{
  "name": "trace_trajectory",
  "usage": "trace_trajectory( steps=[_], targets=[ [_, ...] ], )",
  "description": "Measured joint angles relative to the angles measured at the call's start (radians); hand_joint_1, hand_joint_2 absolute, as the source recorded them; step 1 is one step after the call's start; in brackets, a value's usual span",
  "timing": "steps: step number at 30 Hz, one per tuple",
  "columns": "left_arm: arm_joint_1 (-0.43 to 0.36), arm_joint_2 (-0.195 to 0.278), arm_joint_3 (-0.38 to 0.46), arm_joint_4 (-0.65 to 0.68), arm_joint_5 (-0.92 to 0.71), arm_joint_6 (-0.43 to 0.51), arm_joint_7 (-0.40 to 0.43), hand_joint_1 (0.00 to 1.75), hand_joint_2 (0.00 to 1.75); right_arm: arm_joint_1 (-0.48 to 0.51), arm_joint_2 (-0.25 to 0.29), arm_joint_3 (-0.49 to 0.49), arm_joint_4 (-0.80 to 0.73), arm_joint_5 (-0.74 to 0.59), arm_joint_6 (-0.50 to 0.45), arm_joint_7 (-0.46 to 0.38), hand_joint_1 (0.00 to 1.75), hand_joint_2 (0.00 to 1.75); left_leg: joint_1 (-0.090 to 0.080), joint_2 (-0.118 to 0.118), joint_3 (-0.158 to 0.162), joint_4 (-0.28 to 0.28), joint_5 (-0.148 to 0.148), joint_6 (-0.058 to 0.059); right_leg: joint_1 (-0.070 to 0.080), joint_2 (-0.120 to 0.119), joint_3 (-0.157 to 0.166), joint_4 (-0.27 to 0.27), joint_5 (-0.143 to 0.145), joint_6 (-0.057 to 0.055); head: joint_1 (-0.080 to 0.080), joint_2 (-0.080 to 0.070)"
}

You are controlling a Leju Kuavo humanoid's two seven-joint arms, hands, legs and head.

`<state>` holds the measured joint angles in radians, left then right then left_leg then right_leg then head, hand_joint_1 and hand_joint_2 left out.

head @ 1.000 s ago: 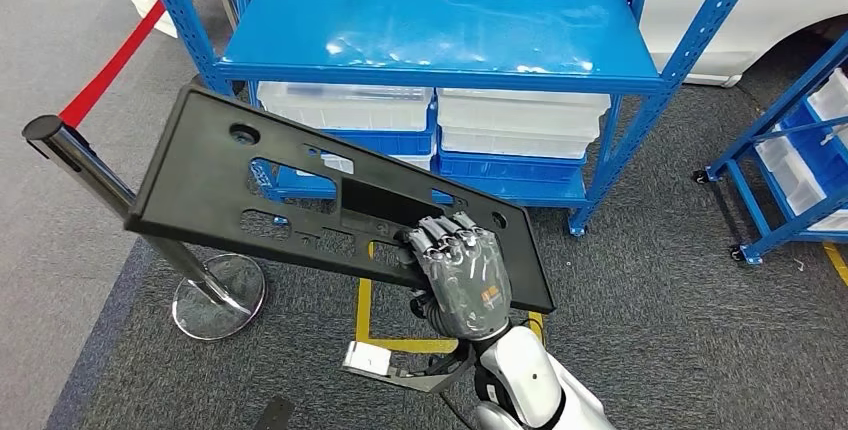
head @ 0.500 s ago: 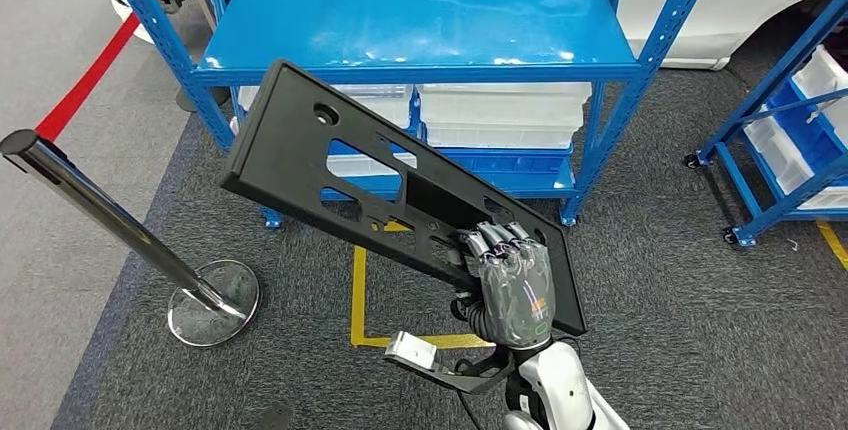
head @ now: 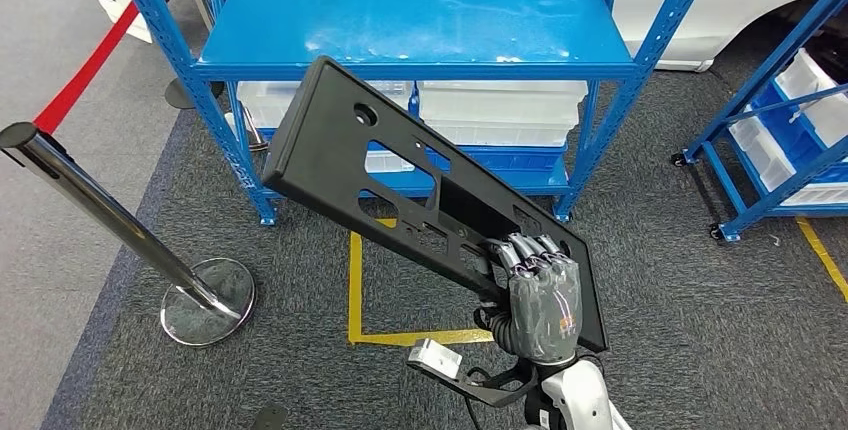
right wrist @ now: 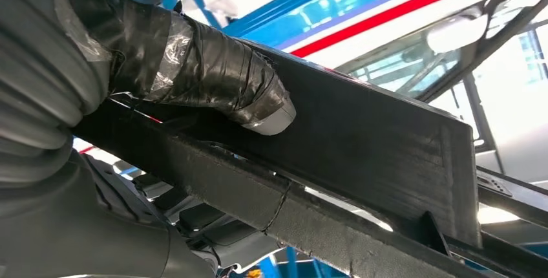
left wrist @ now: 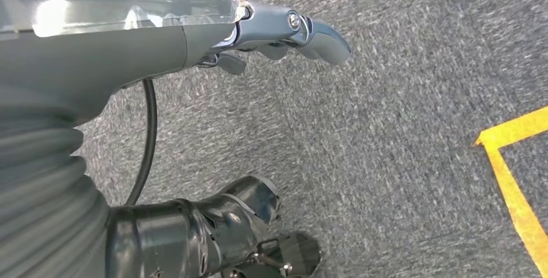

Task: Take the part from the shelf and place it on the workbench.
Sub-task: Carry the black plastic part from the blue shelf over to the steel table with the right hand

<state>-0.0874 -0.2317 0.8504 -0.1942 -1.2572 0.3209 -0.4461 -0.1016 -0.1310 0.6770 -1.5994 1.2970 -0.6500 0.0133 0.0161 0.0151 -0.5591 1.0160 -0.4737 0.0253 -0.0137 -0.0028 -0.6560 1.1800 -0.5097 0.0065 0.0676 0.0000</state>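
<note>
Part (head: 400, 180) swung rightward; right hand (head: 540, 295) grips it.

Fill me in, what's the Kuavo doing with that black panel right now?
The right hand grips a long black plastic part by one end and holds it tilted in the air in front of the blue shelf, whose top level is bare. The left hand hangs over the grey carpet and holds nothing. No workbench is visible, so the part is off the shelf but not yet set down.
</note>
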Motion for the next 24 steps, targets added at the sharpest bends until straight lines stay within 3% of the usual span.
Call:
trace_trajectory(
  steps=[2, 5, 7, 8, 11, 12, 13, 14, 16, 18, 22, 24],
  targets=[
    [0.000, 0.000, 0.000, 0.000, 0.005, 0.003, -0.002, 0.00, 1.75, 0.019, -0.002, -0.018, -0.020, 0.007, -0.017, -0.003, 1.75, 1.75, -0.004, 0.001, -0.003, 0.008, -0.005, -0.008, 0.004, -0.014, 0.052, -0.103, 0.028, -0.005, 0.000, 0.000],
    [0.004, 0.000, 0.001, 0.000, 0.009, 0.007, -0.004, 0.00, 1.75, 0.061, -0.004, -0.061, -0.060, 0.018, -0.034, -0.018, 1.75, 1.75, -0.008, 0.006, -0.005, 0.009, -0.004, -0.022, 0.007, -0.011, 0.059, -0.124, 0.028, -0.018, -0.001, 0.000],
    [0.005, 0.000, 0.002, 0.000, 0.009, 0.007, -0.004, 0.00, 1.75, 0.081, -0.004, -0.086, -0.083, 0.022, -0.036, -0.029, 1.75, 1.75, -0.006, 0.005, -0.012, 0.028, -0.024, -0.032, 0.005, -0.006, 0.059, -0.130, 0.034, -0.031, -0.001, 0.000],
    [0.005, 0.000, 0.002, 0.000, 0.009, 0.008, -0.005, 0.00, 1.75, 0.087, -0.003, -0.095, -0.093, 0.023, -0.036, -0.036, 1.75, 1.75, -0.005, 0.002, -0.027, 0.063, -0.049, -0.036, 0.003, -0.004, 0.058, -0.133, 0.037, -0.037, -0.002, 0.000],
    [0.006, 0.001, 0.004, 0.000, 0.009, 0.008, -0.006, 0.00, 1.75, 0.116, 0.003, -0.126, -0.118, 0.021, -0.036, -0.077, 1.75, 1.75, -0.004, -0.005, -0.102, 0.242, -0.139, -0.042, 0.005, 0.003, 0.054, -0.133, 0.040, -0.045, -0.002, 0.000],
    [0.008, 0.001, 0.004, 0.000, 0.010, 0.008, -0.007, 0.00, 1.75, 0.130, 0.008, -0.138, -0.126, 0.019, -0.036, -0.094, 1.75, 1.75, -0.004, -0.005, -0.116, 0.278, -0.147, -0.042, 0.006, 0.007, 0.054, -0.132, 0.040, -0.046, -0.002, 0.000],
    [0.009, 0.001, 0.005, 0.000, 0.010, 0.008, -0.008, 0.00, 1.75, 0.144, 0.014, -0.152, -0.135, 0.014, -0.036, -0.115, 1.75, 1.75, -0.004, -0.005, -0.114, 0.277, -0.135, -0.039, 0.008, 0.011, 0.054, -0.131, 0.041, -0.046, -0.002, 0.000],
    [0.010, 0.001, 0.006, 0.000, 0.011, 0.008, -0.008, 0.00, 1.75, 0.158, 0.022, -0.168, -0.145, 0.007, -0.036, -0.137, 1.75, 1.75, -0.006, -0.007, -0.095, 0.240, -0.106, -0.034, 0.010, 0.017, 0.054, -0.130, 0.041, -0.046, -0.002, 0.000],
    [0.011, 0.002, 0.007, 0.000, 0.011, 0.008, -0.011, 0.00, 1.75, 0.186, 0.043, -0.207, -0.170, -0.011, -0.036, -0.188, 1.75, 1.75, -0.009, -0.027, -0.028, 0.108, -0.042, -0.017, 0.013, 0.027, 0.054, -0.128, 0.041, -0.046, -0.001, 0.000],
    [0.011, 0.004, 0.010, 0.000, 0.011, 0.009, -0.012, 0.00, 1.75, 0.210, 0.068, -0.252, -0.194, -0.029, -0.036, -0.238, 1.75, 1.75, -0.014, -0.046, 0.014, 0.019, -0.019, -0.005, 0.012, 0.035, 0.050, -0.127, 0.044, -0.040, -0.001, 0.000],
    [0.012, 0.004, 0.016, 0.000, 0.012, 0.010, -0.013, 0.00, 1.75, 0.246, 0.100, -0.317, -0.224, -0.048, -0.037, -0.292, 1.75, 1.75, -0.010, -0.031, 0.024, -0.016, -0.008, 0.002, 0.009, 0.042, 0.038, -0.119, 0.043, -0.017, -0.001, 0.000],
    [0.012, 0.002, 0.019, 0.000, 0.012, 0.011, -0.014, 0.00, 1.75, 0.259, 0.114, -0.340, -0.236, -0.062, -0.038, -0.316, 1.75, 1.75, -0.004, -0.017, 0.028, -0.032, 0.003, 0.009, 0.009, 0.028, 0.006, -0.046, -0.007, -0.008, 0.001, 0.000]
  ],
)
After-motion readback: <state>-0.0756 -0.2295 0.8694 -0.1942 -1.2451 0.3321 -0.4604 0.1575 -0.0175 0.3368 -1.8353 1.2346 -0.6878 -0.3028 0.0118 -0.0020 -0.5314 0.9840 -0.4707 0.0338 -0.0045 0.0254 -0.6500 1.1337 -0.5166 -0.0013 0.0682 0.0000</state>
